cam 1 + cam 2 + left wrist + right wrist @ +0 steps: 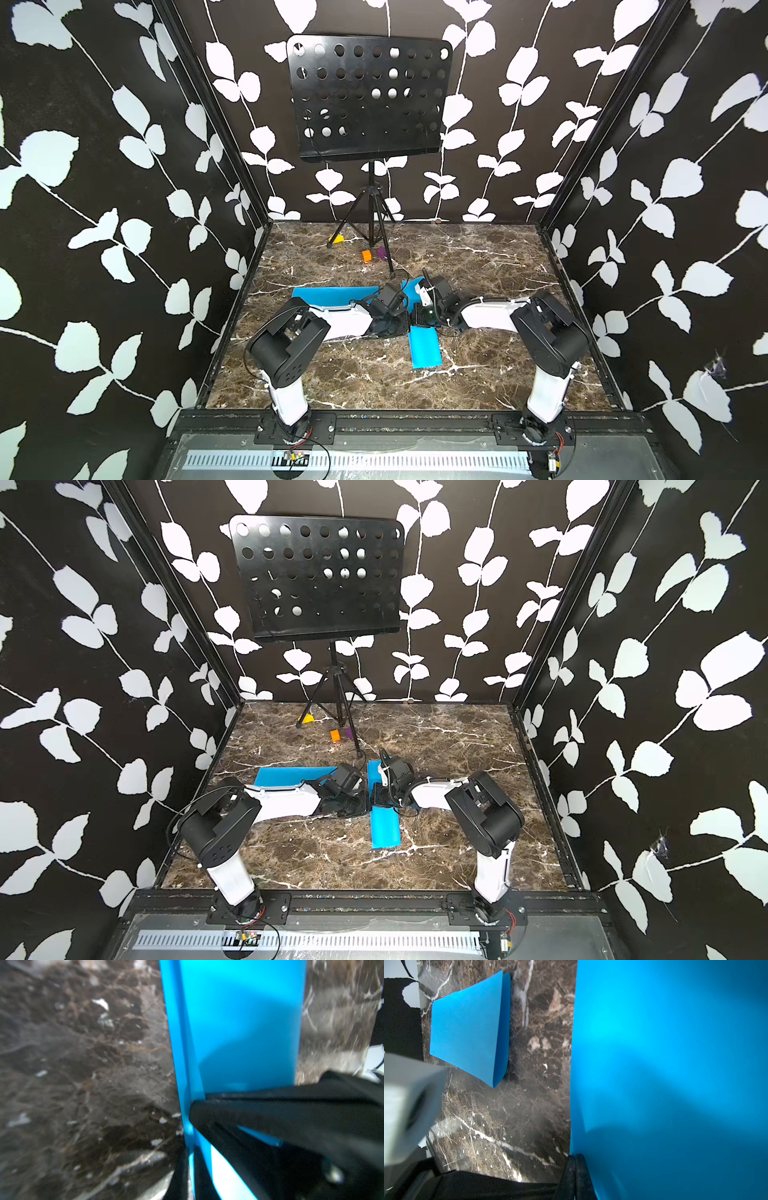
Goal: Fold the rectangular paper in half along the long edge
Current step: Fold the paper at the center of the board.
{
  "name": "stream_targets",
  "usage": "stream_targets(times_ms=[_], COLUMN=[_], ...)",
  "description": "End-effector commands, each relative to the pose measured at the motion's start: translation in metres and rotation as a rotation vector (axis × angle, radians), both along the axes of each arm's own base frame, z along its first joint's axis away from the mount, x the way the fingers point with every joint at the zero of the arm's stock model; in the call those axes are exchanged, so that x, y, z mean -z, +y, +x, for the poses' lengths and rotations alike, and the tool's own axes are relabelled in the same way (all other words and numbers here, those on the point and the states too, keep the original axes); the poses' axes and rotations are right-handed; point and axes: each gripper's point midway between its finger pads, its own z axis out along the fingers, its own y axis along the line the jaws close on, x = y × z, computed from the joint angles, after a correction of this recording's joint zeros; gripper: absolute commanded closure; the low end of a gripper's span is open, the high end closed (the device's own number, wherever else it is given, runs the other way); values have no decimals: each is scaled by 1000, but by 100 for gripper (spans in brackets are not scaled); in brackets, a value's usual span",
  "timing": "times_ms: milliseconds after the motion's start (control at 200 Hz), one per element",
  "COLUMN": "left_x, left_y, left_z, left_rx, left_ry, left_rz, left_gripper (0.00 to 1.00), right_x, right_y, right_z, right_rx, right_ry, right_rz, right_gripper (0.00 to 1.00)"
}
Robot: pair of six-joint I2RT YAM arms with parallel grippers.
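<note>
Paper (424, 349) light, floppy; pinch at edge. Your right gripper (574, 1156) clamps edge; left gripper (199, 1100) near-closed, hold unclear.

music stand (370, 95) rear centre | orange block (366, 255) beside purple block (381, 251) | yellow block (337, 239)

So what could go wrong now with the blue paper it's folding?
In the left wrist view a darker strip runs along one edge of the blue paper, so the layers may not match and the crease could come out crooked.
The left gripper and right gripper both sit against it; jaws dragging away could slide it or let it spring open.
The left arm is close to a second blue sheet and might nudge it.
</note>
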Motion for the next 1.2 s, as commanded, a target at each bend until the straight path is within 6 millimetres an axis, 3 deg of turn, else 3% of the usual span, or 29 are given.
stream_targets(times_ms=[0,145,245,430,520,675,880,1195], left_x=[28,6,3,8,7,7,4,-18], left_y=[55,68,76,76,76,78,72,54], left_z=[-36,-34,-33,-32,-31,-30,-27,-13], left_rx=[-25,-50,-54,-46,-48,-49,-37,-20], left_ry=[115,58,43,57,50,49,41,-17], left_rz=[215,232,266,273,273,276,253,184], left_gripper=[82,75,73,72,72,72,72,72], right_x=[23,26,25,22,23,23,16,-4], right_y=[-16,-17,-16,-17,-18,-16,-11,-4], right_z=[-12,-13,-12,-11,-12,-12,-10,-7], right_rx=[9,8,9,18,19,20,26,21], right_ry=[42,48,46,42,43,48,48,19], right_rz=[-87,-96,-93,-91,-93,-88,-50,0], right_gripper=[100,100,100,80,75,78,92,96])
